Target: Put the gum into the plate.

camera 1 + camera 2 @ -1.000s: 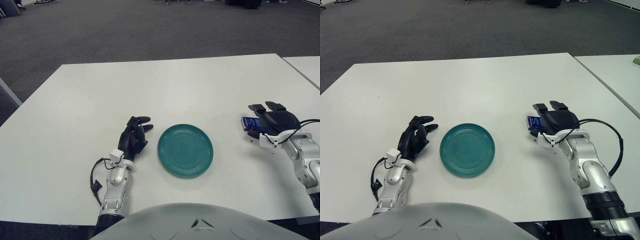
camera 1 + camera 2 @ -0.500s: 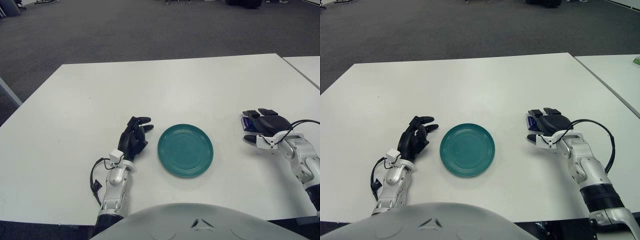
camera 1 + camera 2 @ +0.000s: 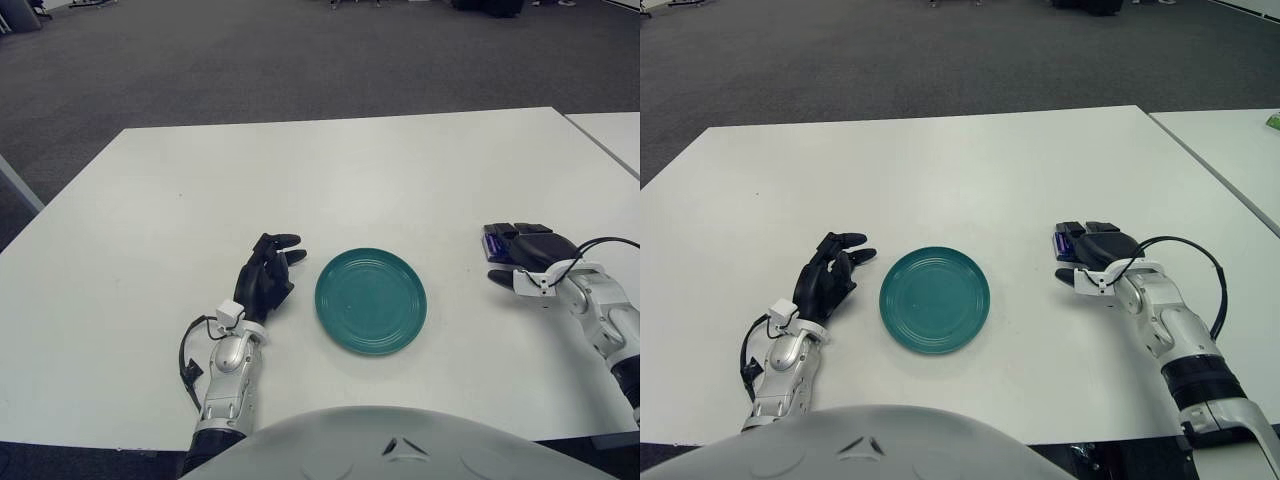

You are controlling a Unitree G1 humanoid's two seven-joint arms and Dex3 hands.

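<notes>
A small blue gum pack (image 3: 491, 246) lies on the white table (image 3: 330, 180) at the right. My right hand (image 3: 520, 250) is over it, its fingers stretched flat across the pack's top and the thumb apart on the near side; only the pack's left end shows. The round teal plate (image 3: 371, 301) sits in the middle near the front, a hand's width left of the gum, with nothing in it. My left hand (image 3: 268, 273) shows just left of the plate, its dark fingers loosely curled and holding nothing.
A second white table (image 3: 612, 132) stands close at the far right, with a narrow gap between. Grey carpet lies beyond the table's far edge. My own torso (image 3: 400, 445) covers the front edge at the bottom.
My right hand has come down and slightly nearer onto the gum pack, covering most of it. The left hand and the plate have not moved.
</notes>
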